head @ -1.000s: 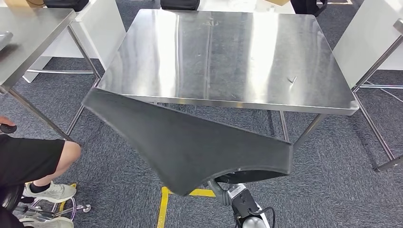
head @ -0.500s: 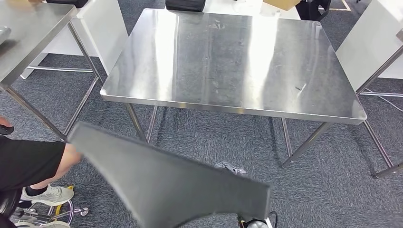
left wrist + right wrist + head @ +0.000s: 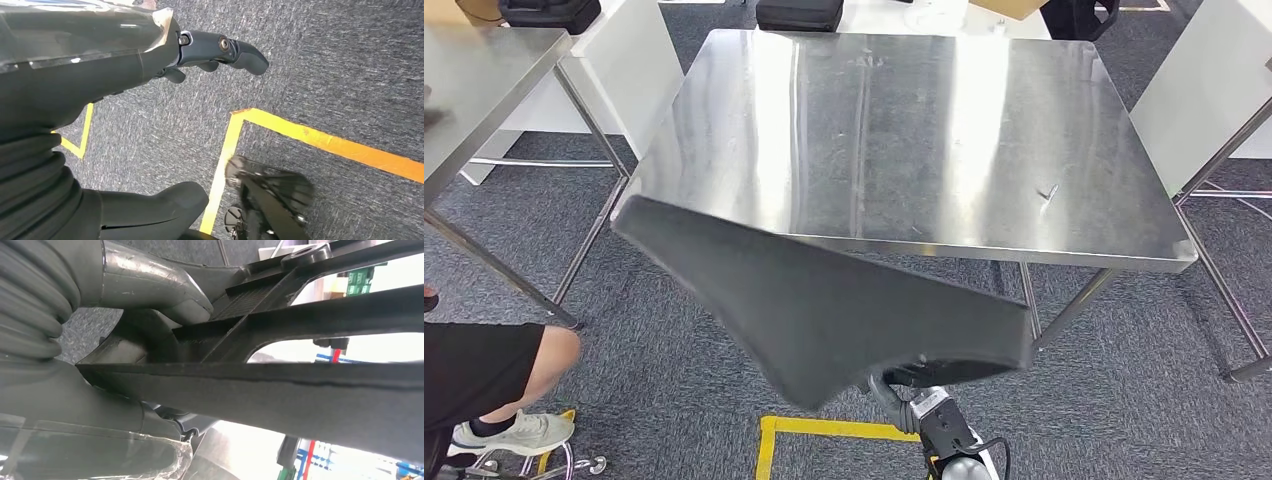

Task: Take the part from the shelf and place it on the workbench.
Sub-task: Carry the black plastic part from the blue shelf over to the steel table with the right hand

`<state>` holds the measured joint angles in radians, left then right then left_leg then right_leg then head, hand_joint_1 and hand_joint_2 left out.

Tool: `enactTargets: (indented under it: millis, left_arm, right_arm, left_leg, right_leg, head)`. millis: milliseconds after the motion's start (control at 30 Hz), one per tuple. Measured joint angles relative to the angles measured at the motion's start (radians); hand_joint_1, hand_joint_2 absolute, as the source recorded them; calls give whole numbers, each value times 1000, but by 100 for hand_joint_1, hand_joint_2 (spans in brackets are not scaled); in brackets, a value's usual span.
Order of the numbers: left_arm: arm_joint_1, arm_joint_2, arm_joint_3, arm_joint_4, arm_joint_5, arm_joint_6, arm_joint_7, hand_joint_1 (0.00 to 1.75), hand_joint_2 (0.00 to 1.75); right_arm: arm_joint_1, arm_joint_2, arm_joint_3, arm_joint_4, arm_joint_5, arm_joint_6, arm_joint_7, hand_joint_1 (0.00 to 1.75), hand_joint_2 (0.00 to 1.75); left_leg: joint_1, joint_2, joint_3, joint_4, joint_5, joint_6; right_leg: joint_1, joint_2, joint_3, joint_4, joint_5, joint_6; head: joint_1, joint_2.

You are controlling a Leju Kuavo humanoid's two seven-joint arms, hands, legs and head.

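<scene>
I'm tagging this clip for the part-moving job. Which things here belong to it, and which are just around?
Job:
dark part, held above the floor
right hand, gripping the part
steel workbench, the target

Just around:
second steel table
black cases behind the workbench
seated person's leg
yellow floor tape
left hand, holding nothing

Large dark flat part point(image 3: 824, 300), tilted, overlapping workbench point(image 3: 904, 120) near edge.

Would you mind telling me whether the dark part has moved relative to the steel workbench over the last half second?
Yes. The dark part, held by the right hand, has come up and forward: its far edge now overlaps the workbench's near edge, where before it hung clear below it.
</scene>
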<state>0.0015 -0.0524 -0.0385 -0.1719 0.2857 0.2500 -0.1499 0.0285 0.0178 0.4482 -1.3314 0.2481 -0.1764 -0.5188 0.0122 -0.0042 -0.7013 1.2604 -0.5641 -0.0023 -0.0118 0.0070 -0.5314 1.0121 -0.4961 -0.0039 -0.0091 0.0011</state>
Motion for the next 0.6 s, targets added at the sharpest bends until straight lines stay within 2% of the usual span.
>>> enactTargets:
  millis: [33, 67, 100, 133, 200, 267, 300, 333, 400, 433, 467, 500, 567, 600]
  left_arm:
    - [0, 0, 0, 0, 0, 1, 0, 0, 175]
    - [0, 0, 0, 0, 0, 1, 0, 0, 175]
    - [-1, 0, 0, 1, 0, 1, 0, 0, 175]
    - [-2, 0, 0, 1, 0, 2, 0, 0, 175]
    - [-2, -1, 0, 1, 0, 2, 0, 0, 175]
    - [-1, -3, 0, 1, 0, 3, 1, 0, 175]
    - [-1, -4, 0, 1, 0, 3, 1, 0, 175]
    - [-2, -4, 1, 1, 0, 4, 1, 0, 175]
    - [-3, -5, 1, 1, 1, 4, 1, 0, 175]
    - [-3, -6, 1, 1, 1, 4, 2, 0, 175]
    - [-2, -6, 1, 1, 1, 4, 2, 0, 175]
    - [-1, -7, 1, 1, 1, 3, 2, 0, 175]
    - [0, -7, 1, 1, 0, 1, 2, 0, 175]
    - [0, -7, 1, 1, -2, -2, 2, 0, 175]
  right_arm:
    - [0, 1, 0, 2, 0, 0, 0, 175, 175]
    - [-2, 2, 0, 3, 0, 0, 0, 175, 175]
    - [-3, 4, -1, 4, 0, 0, 0, 175, 175]
    - [-5, 4, -1, 5, 0, 0, 0, 175, 175]
    - [-9, 6, -1, 7, 1, 0, -1, 175, 175]
    - [-11, 7, -1, 8, 2, 2, -2, 175, 175]
    - [-13, 8, -1, 9, 3, 2, -3, 175, 175]
    - [-15, 8, -1, 10, 3, 4, -4, 175, 175]
    - [-18, 7, -3, 14, 3, 5, -6, 175, 175]
    - [-17, 7, -4, 17, 4, 6, -6, 175, 175]
    - [-16, 7, -6, 19, 4, 6, -6, 175, 175]
    - [-15, 6, -7, 21, 4, 5, -6, 175, 175]
    - [-15, 7, -11, 21, 6, 2, -6, 175, 175]
    - [-15, 7, -13, 21, 7, 0, -5, 175, 175]
  left_leg:
    - [0, 0, 21, -68, 52, 5]
    - [-2, 0, 46, -135, 90, 10]
    - [-5, 1, 68, -187, 113, 16]
    - [-8, 1, 81, -216, 120, 21]
    - [-14, 0, 89, -227, 112, 29]
    - [-10, 0, 101, -241, 112, 38]
    - [-7, 1, 109, -249, 112, 44]
    - [-4, 1, 117, -254, 111, 49]
    - [-4, 1, 125, -256, 102, 55]
    - [-3, 0, 131, -255, 97, 56]
    - [-3, -1, 138, -255, 91, 54]
    - [-1, -3, 148, -255, 83, 52]
    - [1, -5, 167, -255, 67, 43]
    - [0, -7, 174, -254, 57, 37]
  right_leg:
    - [0, 2, 9, 0, -8, 2]
    - [2, 2, 16, 0, -16, 6]
    - [4, 3, 20, 0, -23, 11]
    - [6, 3, 20, -1, -28, 16]
    - [7, 4, 21, -5, -33, 26]
    - [7, 2, 23, 1, -40, 36]
    - [8, 1, 11, 27, -51, 39]
    - [7, 0, -17, 78, -68, 41]
    - [4, 0, -106, 218, -107, 42]
    - [1, 0, -146, 270, -113, 47]
    - [-1, 0, -168, 286, -102, 55]
    - [-4, -1, -168, 259, -72, 67]
    - [-11, -5, -123, 121, 10, 88]
    - [-11, -7, -96, 59, 38, 88]
  head:
    - [0, 0]
    - [0, 0]
    - [0, 0]
    - [0, 0]
    - [0, 0]
    - [0, 0]
    - [1, 0]
    - [1, 0]
    - [1, 0]
    - [1, 0]
    - [1, 0]
    - [1, 0]
    - [2, 0]
    - [2, 0]
